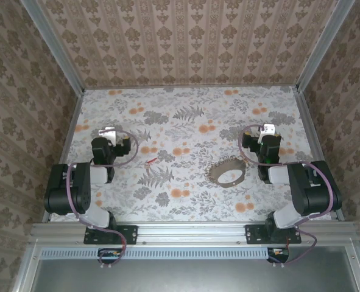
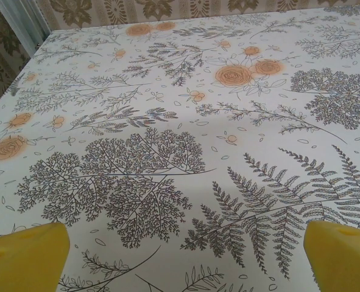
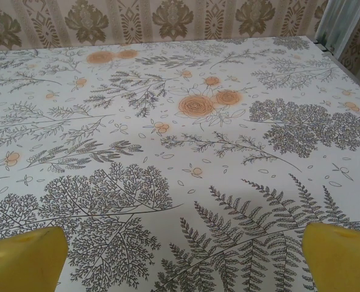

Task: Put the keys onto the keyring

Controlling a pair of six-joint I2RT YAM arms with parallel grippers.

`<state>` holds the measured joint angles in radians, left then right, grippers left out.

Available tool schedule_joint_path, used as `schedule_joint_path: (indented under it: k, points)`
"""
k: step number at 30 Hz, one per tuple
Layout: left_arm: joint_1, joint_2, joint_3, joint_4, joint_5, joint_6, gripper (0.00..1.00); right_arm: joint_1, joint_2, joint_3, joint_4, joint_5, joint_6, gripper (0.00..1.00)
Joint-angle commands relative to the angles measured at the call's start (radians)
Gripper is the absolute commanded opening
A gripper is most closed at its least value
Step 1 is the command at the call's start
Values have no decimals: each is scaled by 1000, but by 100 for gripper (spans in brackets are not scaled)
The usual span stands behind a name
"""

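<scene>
Closest in, seen from above, were the two black arm bases, the left base and the right base. Both were bolted to a ribbed aluminium rail along the near edge of the table. The table wore a smooth printed cover of grey ferns, feathery trees and pale orange blooms on white.

The left claw hung over the left side and the right claw over the right. A purple cable looped off the left wrist. Between them lay the key, a tiny sliver with a bright red head, flat and alone a little left of the middle. The keyring was a big thin grey-brown hoop with a jagged crown of small metal bits. It sat right of the middle, toward the near edge, well apart from the key and nearer the right claw.

To my eye the job had not begun, since nothing was lifted or threaded. All of it was left: pick up the key, steady the hoop, work one onto the other.

In the left wrist view, nearest were two blunt yellow fingertips, matte and plastic-looking, at the bottom corners. The left claw stood wide open, with bare print between.

The right wrist view showed like yellow fingertips just as far apart. The right claw gaped empty, and the table ran off to a damask-patterned far wall.
</scene>
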<state>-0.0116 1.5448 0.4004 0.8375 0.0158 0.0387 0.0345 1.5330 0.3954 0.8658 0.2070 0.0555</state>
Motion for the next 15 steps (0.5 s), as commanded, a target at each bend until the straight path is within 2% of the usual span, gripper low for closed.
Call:
schedule_joint_path:
  k: [1,15]
  points:
    - [6,-10,9,5,15,16,100,4,-5,-9,27,19,11,100]
    - [10,-8,14,-2,20,10,100,2,-4,-4,19,17,12,100]
